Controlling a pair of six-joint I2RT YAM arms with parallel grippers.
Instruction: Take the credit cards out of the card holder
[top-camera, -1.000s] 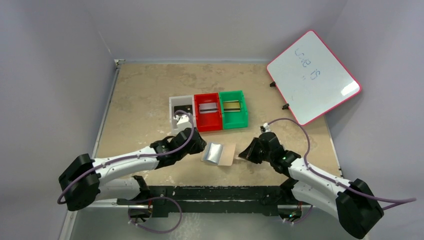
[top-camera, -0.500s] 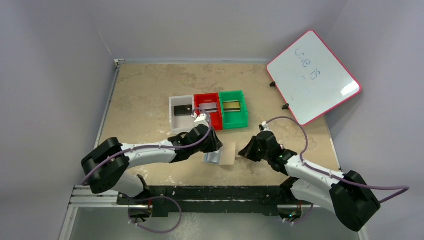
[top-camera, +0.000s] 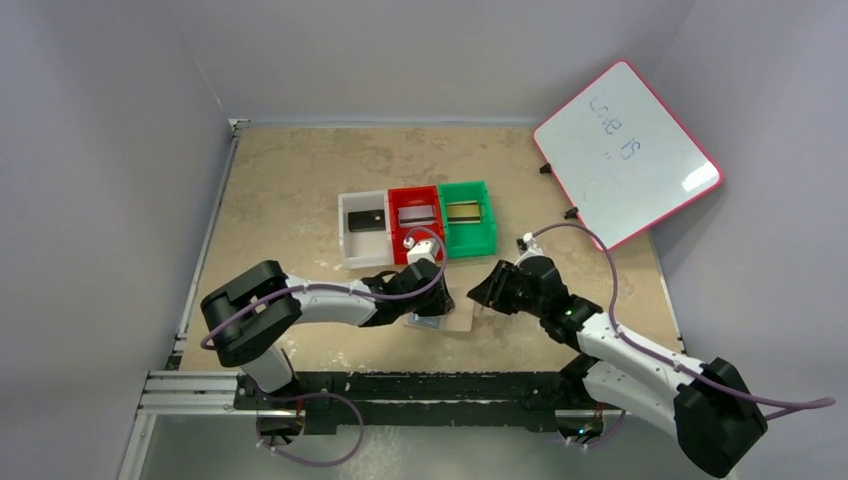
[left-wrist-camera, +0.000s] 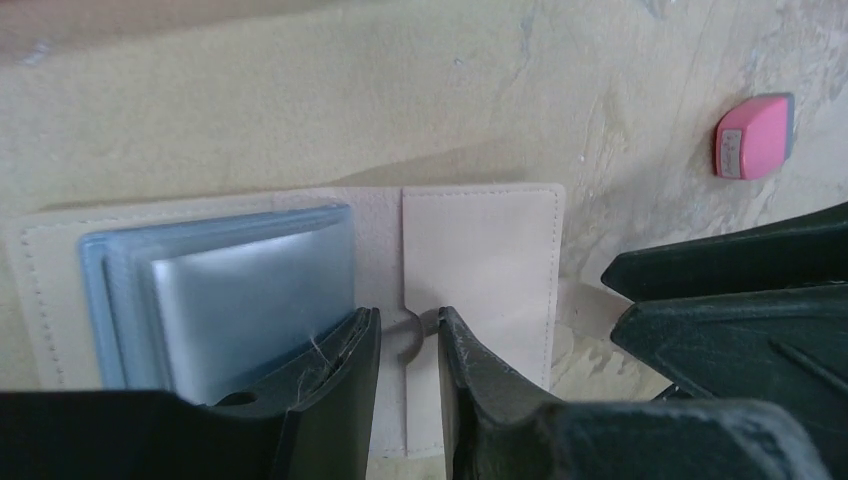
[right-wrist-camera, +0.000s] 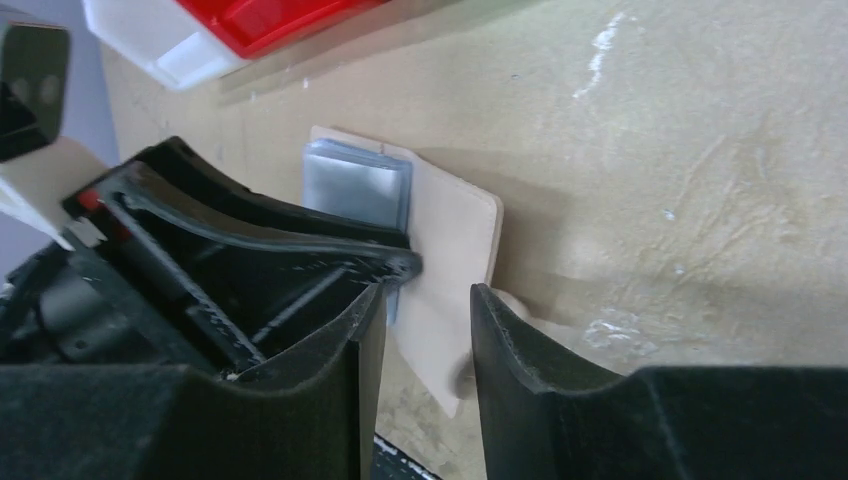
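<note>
The card holder (top-camera: 452, 320) lies open on the table, tan with a grey-blue pocket side (left-wrist-camera: 225, 290) and a tan flap (left-wrist-camera: 480, 265). A silvery-grey face shows in the pockets; I cannot tell whether it is a card. My left gripper (left-wrist-camera: 408, 330) stands on the holder's spine, open by a narrow gap that straddles the snap tab (left-wrist-camera: 412, 338). My right gripper (right-wrist-camera: 425, 305) is open at the holder's right edge, with the flap's corner (right-wrist-camera: 450, 300) between its fingers. A black card (top-camera: 365, 219), a silvery card (top-camera: 415, 214) and a gold card (top-camera: 462, 211) lie in the bins.
A clear-white bin (top-camera: 347, 240), a red bin (top-camera: 398, 240) and a green bin (top-camera: 485, 232) stand in a row just behind the holder. A pink block (left-wrist-camera: 755, 135) lies to the holder's right. A pink-framed whiteboard (top-camera: 625, 155) leans at the back right.
My left gripper has swung right from beside the white bin onto the card holder. My right gripper has risen a little at the holder's right edge.
</note>
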